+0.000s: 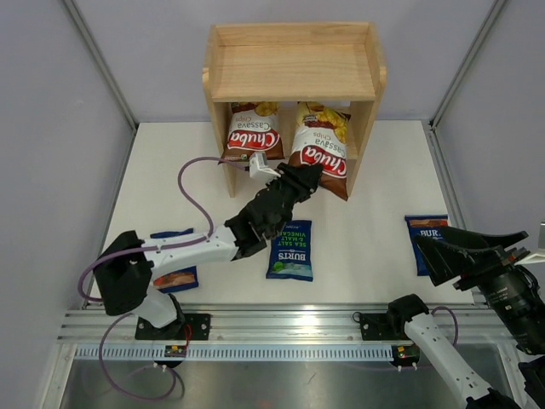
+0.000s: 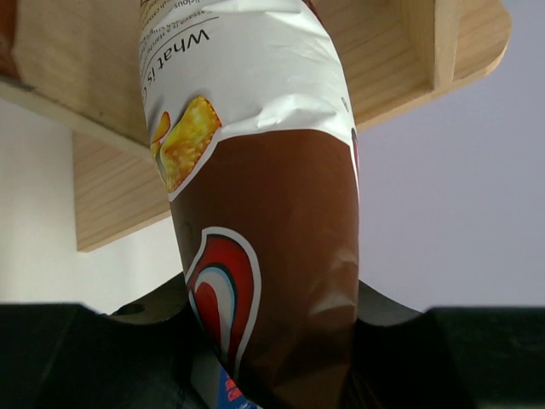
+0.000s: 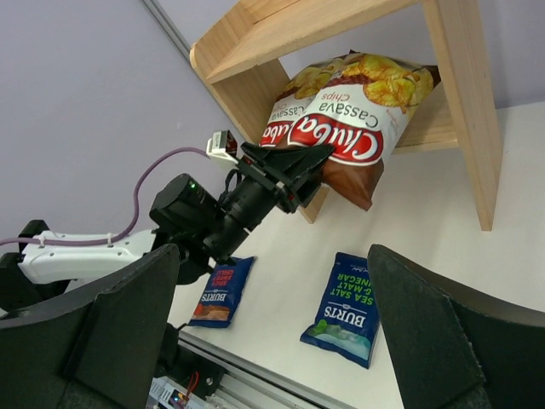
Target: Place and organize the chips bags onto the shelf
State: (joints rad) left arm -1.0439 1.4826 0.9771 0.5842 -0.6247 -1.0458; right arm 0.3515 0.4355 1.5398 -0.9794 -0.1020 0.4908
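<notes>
Gently: your left gripper (image 1: pixel 302 179) pinches the right-hand Chuba bag (image 1: pixel 328 145) by its lower body; likely light, slippery, crushable. Right gripper (image 1: pixel 438 251) gapes empty.

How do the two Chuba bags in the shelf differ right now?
The left Chuba bag sits free, tucked into the lower tier of the shelf. The right Chuba bag is gripped by the left gripper and juts out past the front. Both are brown-and-white with red logos.
</notes>
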